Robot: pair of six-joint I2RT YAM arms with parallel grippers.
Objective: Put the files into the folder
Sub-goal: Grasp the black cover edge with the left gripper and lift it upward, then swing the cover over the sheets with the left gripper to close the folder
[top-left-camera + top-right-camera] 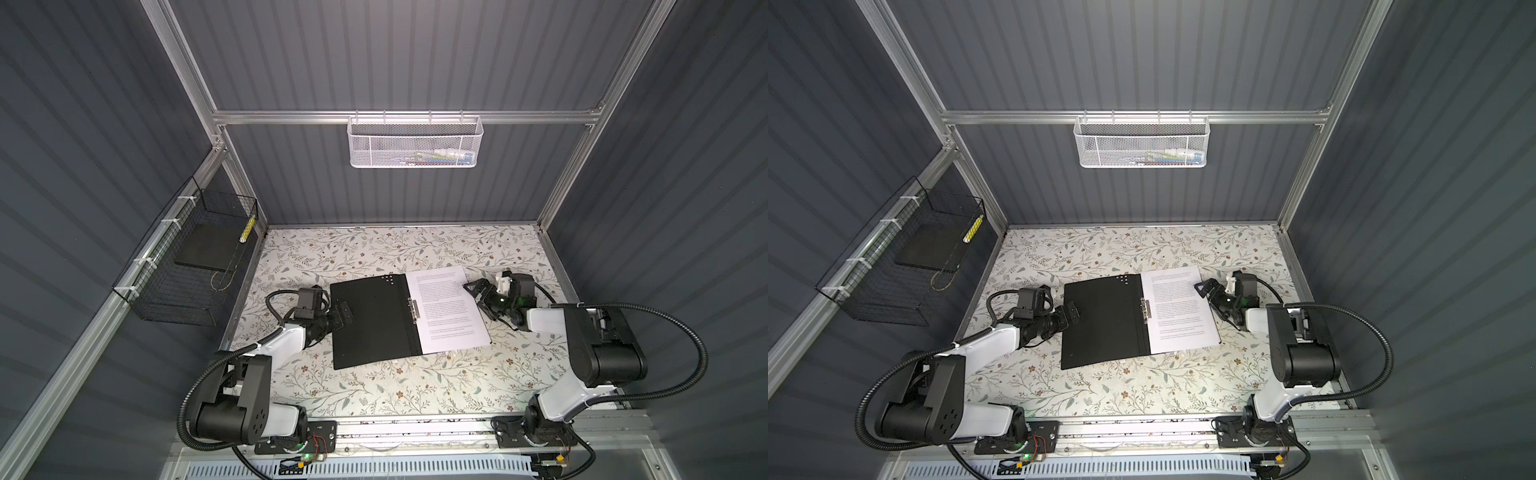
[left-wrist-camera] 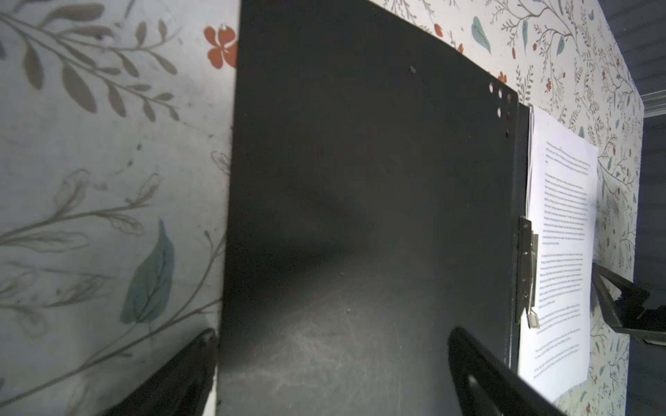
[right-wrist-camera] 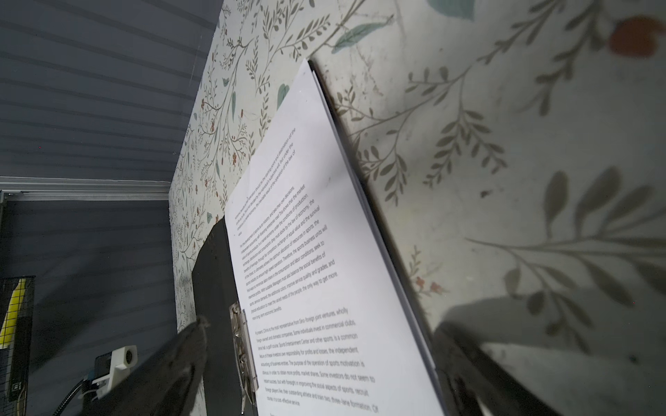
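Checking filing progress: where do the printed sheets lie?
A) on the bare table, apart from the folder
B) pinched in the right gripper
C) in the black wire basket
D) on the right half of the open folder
D: the files lie flat on the right half of the open folder, beside its metal clip.

The folder (image 1: 370, 320) shows a plain black inside with a silver clip (image 1: 413, 309). The files (image 1: 451, 307) are white with small black print. The tabletop (image 1: 374, 386) is off-white, patterned with grey-green leafy sprigs and small rust-red flowers. At twelve o'clock is a white mesh basket (image 1: 413, 143), at nine o'clock a black wire basket (image 1: 183, 266).
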